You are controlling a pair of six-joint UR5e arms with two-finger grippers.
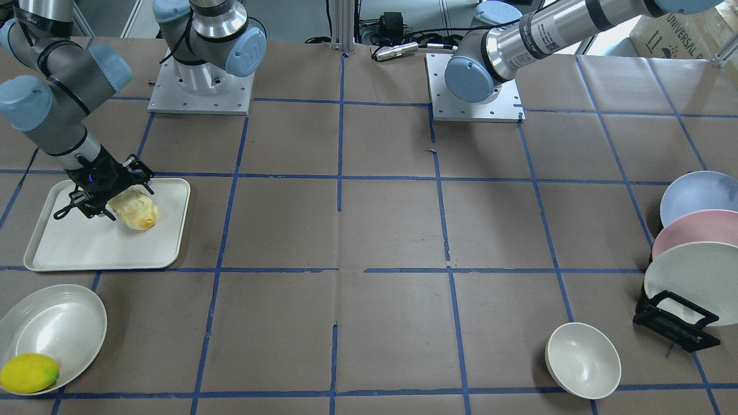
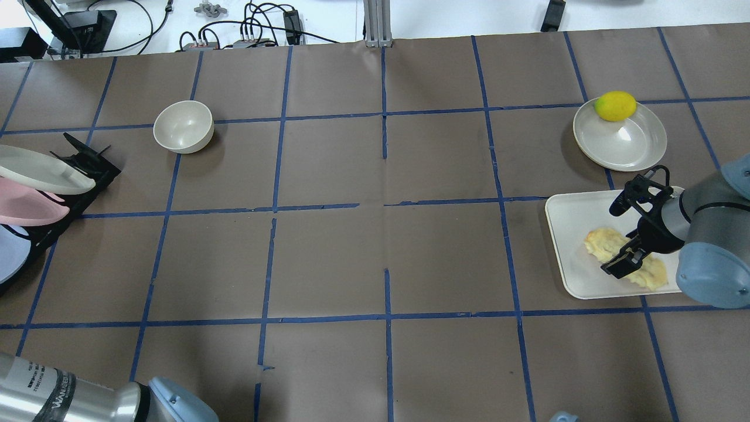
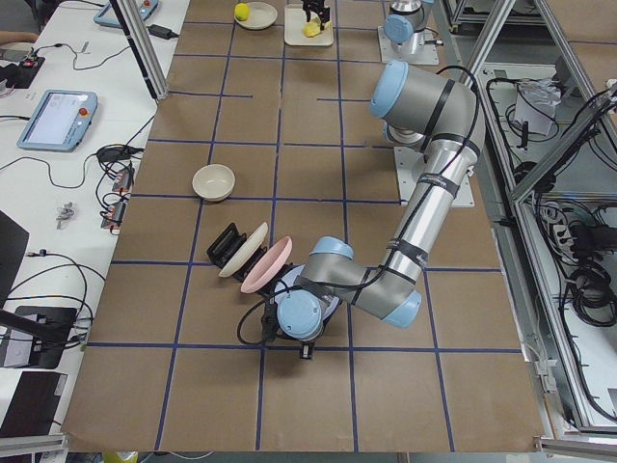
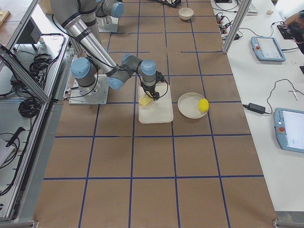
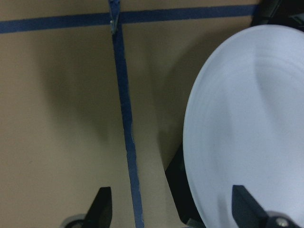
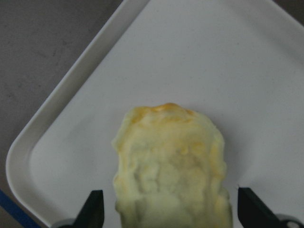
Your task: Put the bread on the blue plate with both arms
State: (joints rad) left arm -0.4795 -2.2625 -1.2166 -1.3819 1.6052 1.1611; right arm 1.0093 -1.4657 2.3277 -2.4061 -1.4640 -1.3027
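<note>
The bread (image 6: 171, 161) lies flat on a white tray (image 6: 213, 57) near the tray's corner, its orange-brown end pointing away from the wrist camera. Only that close view shows the bumpy top clearly. In the front-facing view the bread (image 1: 135, 210) is half hidden under the right gripper (image 1: 109, 199), and in the overhead view the black fingers cross over its middle.

The right gripper (image 6: 171, 211) is spread wide, one finger on each side of the loaf. There is a clear gap on one side, and the other finger sits just beside the crust. I cannot tell whether that finger touches it.

The blue plate (image 1: 697, 196) stands on edge at the far end of the table, well apart from the bread. It sits in a black rack (image 1: 674, 323) behind a pink plate (image 1: 697, 230) and an off-white plate (image 1: 692, 282).

The front-facing and overhead views leave out the left gripper altogether. Its own wrist camera shows the left gripper (image 5: 173, 211) open wide, with the blue plate (image 5: 247, 118) filling the right of the view and its rim running down between the two fingertips. Whether either finger touches the plate cannot be made out.

A small bowl (image 1: 582, 360) sits near the rack. A lemon (image 1: 29, 373) rests at the edge of a shallow dish (image 1: 57, 328) beside the tray.
</note>
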